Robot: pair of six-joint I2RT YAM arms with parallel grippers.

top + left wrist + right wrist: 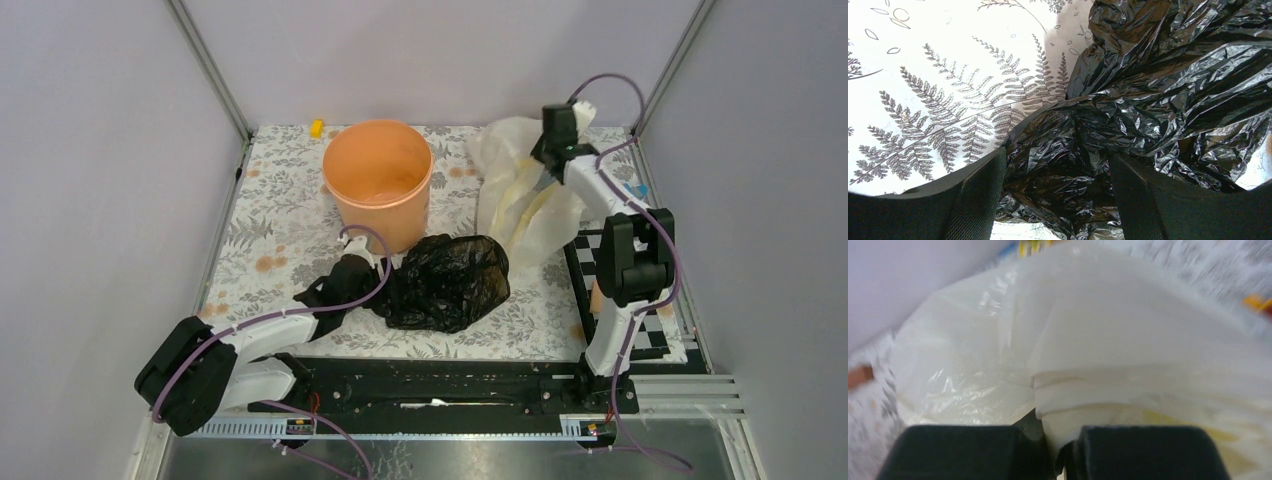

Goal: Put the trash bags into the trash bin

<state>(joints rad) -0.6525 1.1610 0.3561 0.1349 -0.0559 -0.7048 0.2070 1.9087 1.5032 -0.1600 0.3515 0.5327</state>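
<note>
1. The black bag [447,283] lies crumpled on the surface [280,220], just in front of the bin [400,225] and a little to its right.
2. The left hand [1058,170] sits low at the bag's edge nearest the bin's front, fingers [978,200] apart with crinkled plastic bunched between them.
3. Done well, it would close on a thick fold, not one thin layer, then lift until the hanging plastic clears the bin's rim.
4. Right of the bin, the right hand [1060,440] is clamped shut on the white bag [520,190].

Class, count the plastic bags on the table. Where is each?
2. The black bag lies on the near side of the orange bin; the cream-white bag is far right. None seems hidden.
</note>
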